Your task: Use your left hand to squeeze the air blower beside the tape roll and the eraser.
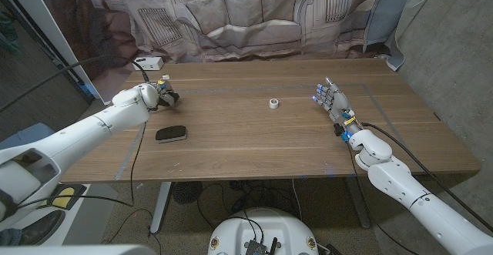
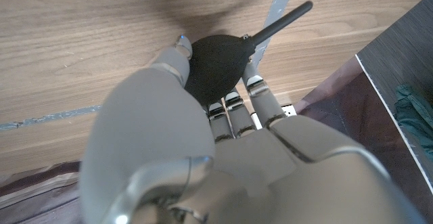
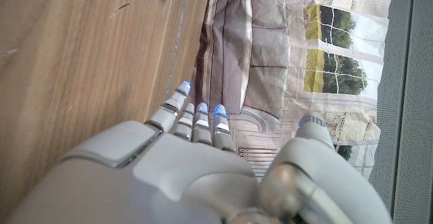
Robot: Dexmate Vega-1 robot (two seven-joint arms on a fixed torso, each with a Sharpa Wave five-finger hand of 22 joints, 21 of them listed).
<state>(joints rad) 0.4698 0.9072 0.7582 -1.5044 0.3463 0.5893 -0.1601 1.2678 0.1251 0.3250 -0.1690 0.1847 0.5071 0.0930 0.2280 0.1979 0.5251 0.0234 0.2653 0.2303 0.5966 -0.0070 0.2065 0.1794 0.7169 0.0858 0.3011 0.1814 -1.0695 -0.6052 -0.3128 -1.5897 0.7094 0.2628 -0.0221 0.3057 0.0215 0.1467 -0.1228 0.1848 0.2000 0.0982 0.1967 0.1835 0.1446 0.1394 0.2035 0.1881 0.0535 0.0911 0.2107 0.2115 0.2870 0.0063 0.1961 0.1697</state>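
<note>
The left hand (image 1: 158, 95) grasps the blower (image 2: 216, 65) near the far left corner of the worktop (image 1: 254, 135). In the left wrist view the blower is a matte black rubber bulb, round and smooth, with a thin straight nozzle that points away from the hand over the wood. The fingers (image 2: 233, 105) curl over one side of the bulb and the thumb (image 2: 177, 51) presses on the other side, so the bulb sits between them. How far the bulb is squeezed in, I cannot tell.

The worktop is brown wood with long straight grain and pale seams between the boards. Near the left hand, closer to the robot, lies a flat black oblong thing with rounded ends, the eraser (image 1: 171, 134). It does not touch the hand. The tape roll (image 1: 273, 102) is a small white ring that lies flat close to the middle of the worktop, well apart from the blower and the eraser.

The right hand (image 1: 333, 101) is released and holds nothing. It stands on the right side of the worktop with its fingers apart and reaching away from the robot; its shell is smooth, pale grey plastic. Behind the worktop hangs a cloth printed with a sofa (image 1: 239, 24).
</note>
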